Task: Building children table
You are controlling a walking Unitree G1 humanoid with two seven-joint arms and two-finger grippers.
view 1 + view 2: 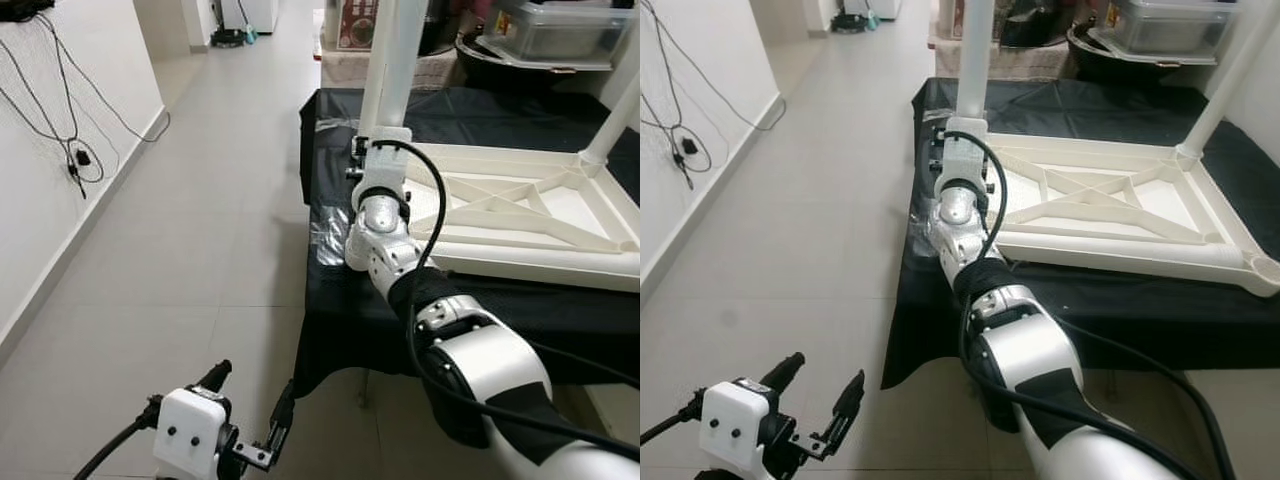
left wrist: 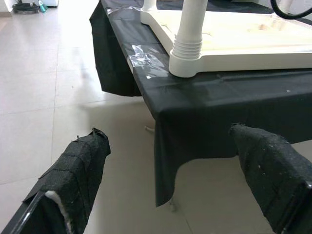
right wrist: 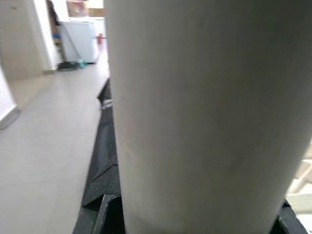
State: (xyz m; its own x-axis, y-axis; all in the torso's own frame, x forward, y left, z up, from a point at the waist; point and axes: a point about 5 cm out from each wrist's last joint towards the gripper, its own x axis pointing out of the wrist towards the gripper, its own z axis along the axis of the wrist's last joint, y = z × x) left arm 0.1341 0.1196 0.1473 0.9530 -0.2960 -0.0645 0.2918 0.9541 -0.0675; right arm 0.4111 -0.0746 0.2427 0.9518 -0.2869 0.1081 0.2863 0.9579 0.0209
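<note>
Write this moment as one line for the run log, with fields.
stage: leg fitting | right gripper: at near-corner table leg, fingers around it | left gripper: open, idle over floor | tabletop: upside down on black cloth

Pale grey tiled floor [image 1: 210, 250], glossy, running down corridor toward bright far end. White wall [image 1: 60, 150] on left with white skirting board; black cables [image 1: 70, 120] hanging on it, small plug dangling. Low surface draped in black cloth [image 1: 340, 330], cloth corner hanging over edge, clear tape patch [image 2: 144, 61] on top near corner. Clear plastic storage box [image 1: 555, 30] on shelf at upper right. White appliance [image 3: 80, 41] and dark items on floor at corridor end.
</note>
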